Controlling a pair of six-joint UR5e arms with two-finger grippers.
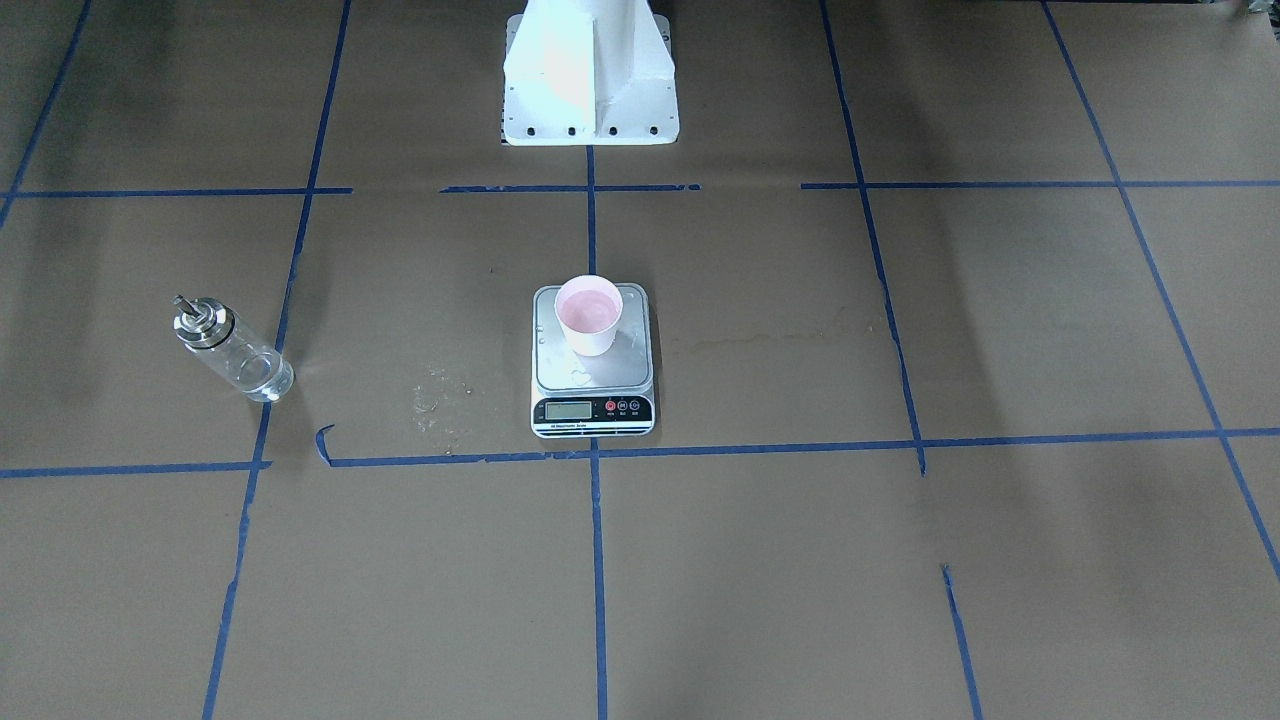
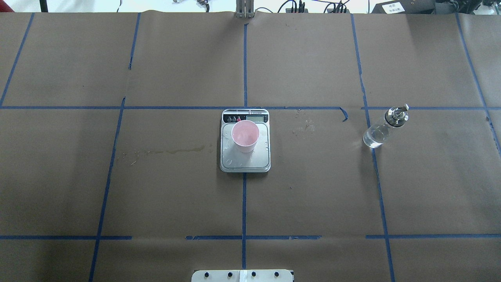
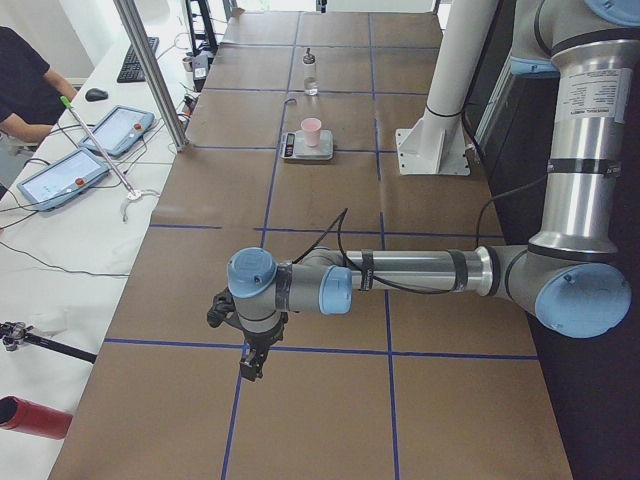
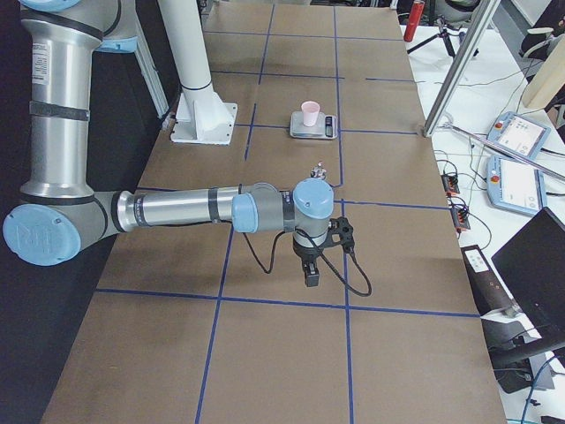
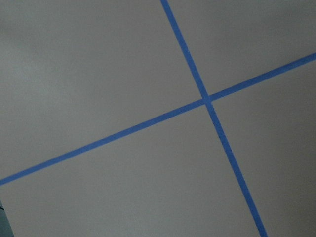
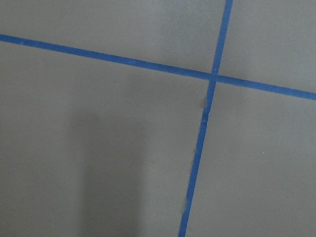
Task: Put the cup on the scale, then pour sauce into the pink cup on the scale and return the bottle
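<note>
The pink cup [image 1: 589,314] stands upright on the silver scale [image 1: 592,385] at the table's middle; both also show in the overhead view, the cup [image 2: 245,135] on the scale [image 2: 245,158]. The clear glass bottle [image 1: 232,350] with its silver pourer stands upright on the paper, far to the robot's right [image 2: 384,127], with clear sauce [image 2: 373,140] low inside. My left gripper [image 3: 250,365] hangs over the table's far left end and my right gripper [image 4: 311,272] over the far right end, both shown only in the side views. I cannot tell whether they are open or shut.
Brown paper with blue tape lines [image 2: 244,196] covers the table. Wet marks [image 2: 168,150] lie left of the scale and droplets [image 2: 303,126] to its right. The white robot base [image 1: 590,75] stands behind the scale. Tablets [image 3: 70,175] and a seated person are on a side desk.
</note>
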